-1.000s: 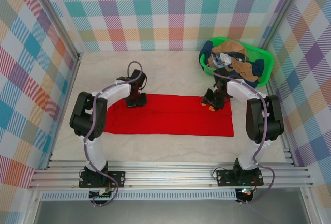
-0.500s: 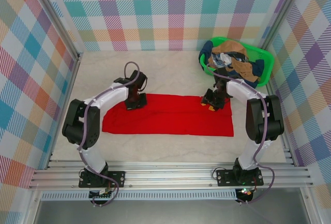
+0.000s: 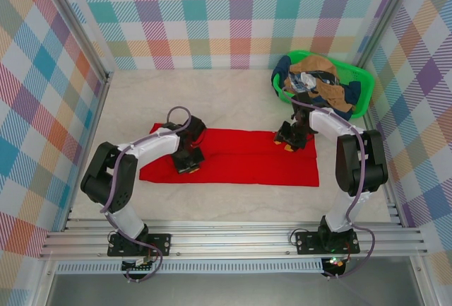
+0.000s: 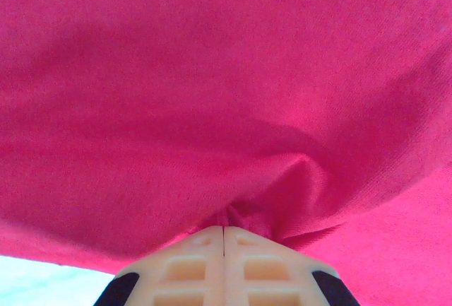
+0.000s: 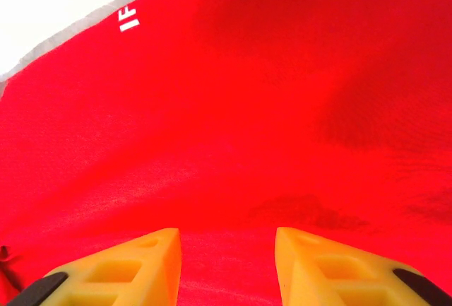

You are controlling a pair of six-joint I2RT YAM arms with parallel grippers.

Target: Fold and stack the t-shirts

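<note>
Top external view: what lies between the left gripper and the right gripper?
The red t-shirt covers the whole stretch from the left gripper to the right gripper, with nothing resting on it, as the top external view shows.

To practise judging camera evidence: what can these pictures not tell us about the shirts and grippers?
Top view: garment count in green basket; heaped, small.
Left wrist: how much red t-shirt the left gripper pinches; bunched cloth hides it.
Right wrist: whether the right gripper touches cloth; angle hides contact.

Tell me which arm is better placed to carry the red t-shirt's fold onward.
Left, probably. The left gripper is shut on a pinch of the red t-shirt near its left end; the right gripper stands open over the shirt's right end, gripping nothing.
</note>
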